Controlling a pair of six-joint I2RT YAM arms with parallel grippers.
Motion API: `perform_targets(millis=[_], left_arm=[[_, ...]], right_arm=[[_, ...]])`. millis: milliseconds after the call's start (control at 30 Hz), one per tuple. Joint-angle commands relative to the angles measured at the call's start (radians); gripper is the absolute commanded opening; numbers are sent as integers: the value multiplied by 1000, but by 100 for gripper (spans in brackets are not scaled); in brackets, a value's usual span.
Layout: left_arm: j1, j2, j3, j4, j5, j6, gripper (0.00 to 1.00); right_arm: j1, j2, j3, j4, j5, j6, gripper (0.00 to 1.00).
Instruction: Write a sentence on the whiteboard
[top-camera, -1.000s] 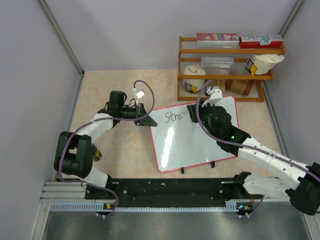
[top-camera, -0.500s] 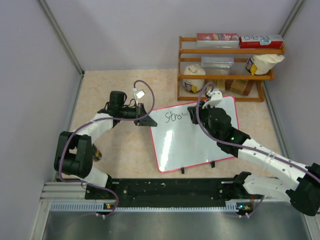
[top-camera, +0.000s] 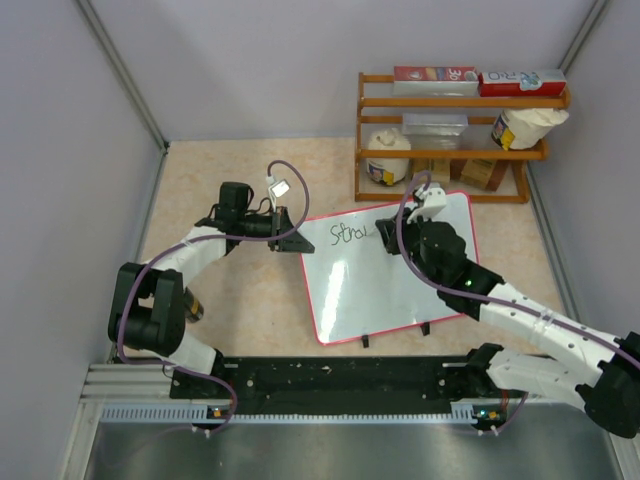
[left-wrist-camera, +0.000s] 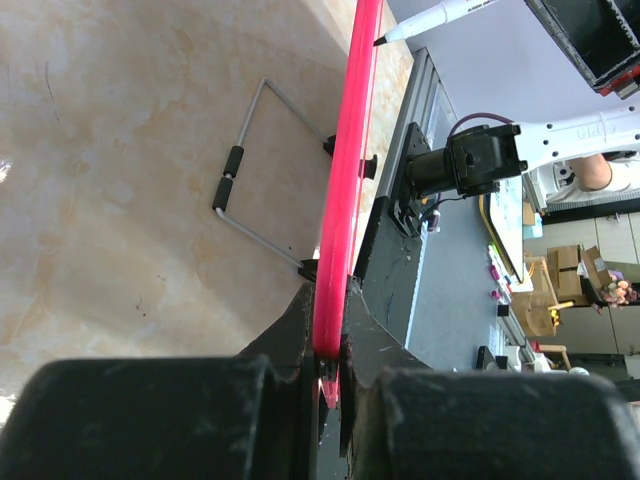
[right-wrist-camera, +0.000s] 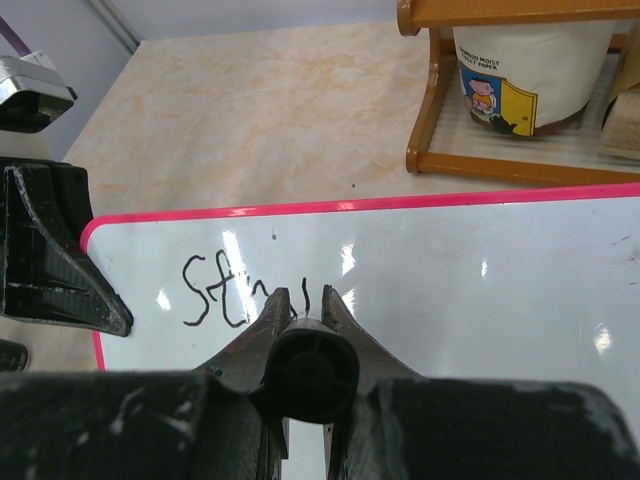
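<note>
Evidently light, stiff and slippery, the glossy white, red-framed whiteboard (top-camera: 400, 285) wants edge-holding: the left gripper (left-wrist-camera: 330, 345) pinches its frame corner, while the right gripper (right-wrist-camera: 303, 298) clasps a white-barrelled marker pen (left-wrist-camera: 440, 16).

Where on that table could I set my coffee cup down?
Bare tabletop lies between the back wall, the wooden rack and the left gripper; another patch sits between the left arm and the whiteboard. It's crowded at the whiteboard's far edge, where the right gripper holds the marker.
</note>
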Motion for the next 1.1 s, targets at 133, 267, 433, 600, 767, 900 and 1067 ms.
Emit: perform_targets(millis=[133, 267, 433, 600, 767, 900, 1067], left_arm=[[-39, 4, -28, -24, -135, 131, 0], [-39, 4, -29, -24, -136, 131, 0], [-39, 2, -31, -24, -135, 131, 0], [-39, -2, -31, -26, -139, 130, 0], [-41, -4, -29, -27, -139, 130, 0], [-41, -4, -29, -29, -138, 130, 0], [-42, -2, -29, -27, -138, 131, 0]], right_arm=[[-11, -3, -5, -10, 3, -11, 0], [-11, 8, 25, -2, 24, -13, 0], [-9, 30, 58, 8, 46, -23, 0], [-11, 34, 68, 18, 63, -34, 0], [-18, 37, 73, 13, 72, -36, 0], [-26, 36, 74, 13, 77, -36, 0], [-34, 42, 81, 16, 70, -36, 0]])
